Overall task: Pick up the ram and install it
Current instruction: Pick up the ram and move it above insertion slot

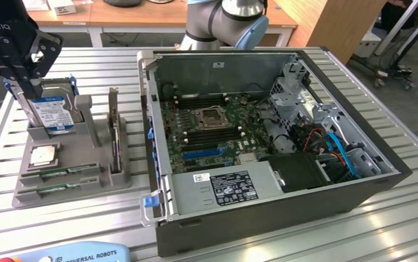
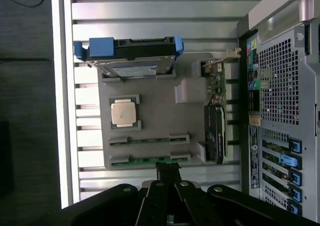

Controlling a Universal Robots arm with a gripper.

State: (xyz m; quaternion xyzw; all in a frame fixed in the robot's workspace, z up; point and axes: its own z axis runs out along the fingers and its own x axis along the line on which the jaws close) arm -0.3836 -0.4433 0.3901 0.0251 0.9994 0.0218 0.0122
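Tool (image 1: 27, 112) hanging high over far end of grey holder (image 1: 85, 158) on table (image 1: 383, 229), fingers pressed together, gripping nothing. Hard drive (image 1: 54, 112) standing just behind it. Ram (image 1: 52, 188) lying in holder's nearest slot, below tool and toward near side, long axis running across from exterior view's left to right. Twin stick (image 1: 56, 173) sitting parallel, just beside it on far side. Wrist view is showing tool tip lining up beside nearest stick, so likely that one, though uncertain. Open computer case (image 1: 194, 240) sitting well apart on exterior view's right. Holder clips covering stick ends; chips and label too small to make out.
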